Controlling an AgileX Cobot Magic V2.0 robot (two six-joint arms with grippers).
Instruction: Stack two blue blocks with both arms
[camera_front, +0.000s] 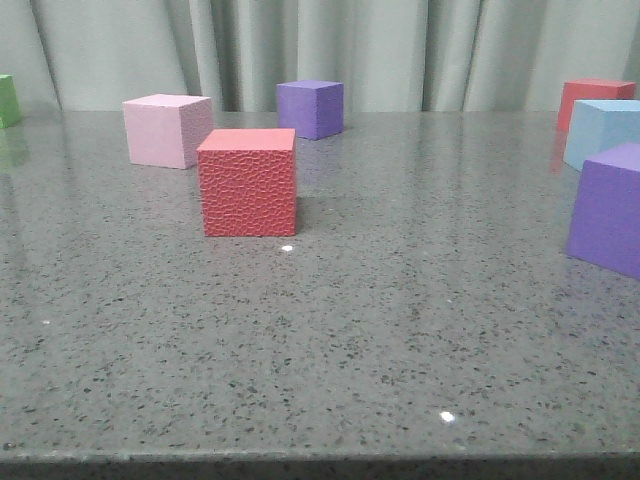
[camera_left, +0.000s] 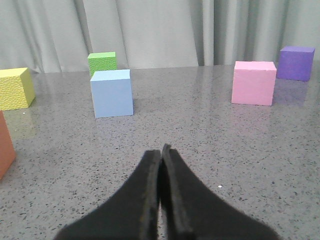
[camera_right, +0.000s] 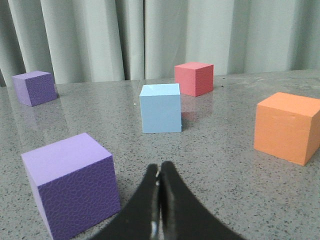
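Nothing was grasped yet: the left fingers and right fingers were pressed shut and empty. One blue block sat just before the green cube; the other blue block stood near the red cube. Next, I judged, each must open and reach.

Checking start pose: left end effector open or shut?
Shut. In the left wrist view the end effector has its fingers pressed together, holding nothing.

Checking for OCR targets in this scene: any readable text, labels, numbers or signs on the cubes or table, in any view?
None. No text, label, number or sign shows in any view: the blue blocks, the other coloured cubes, the grey table and the curtain are all blank.
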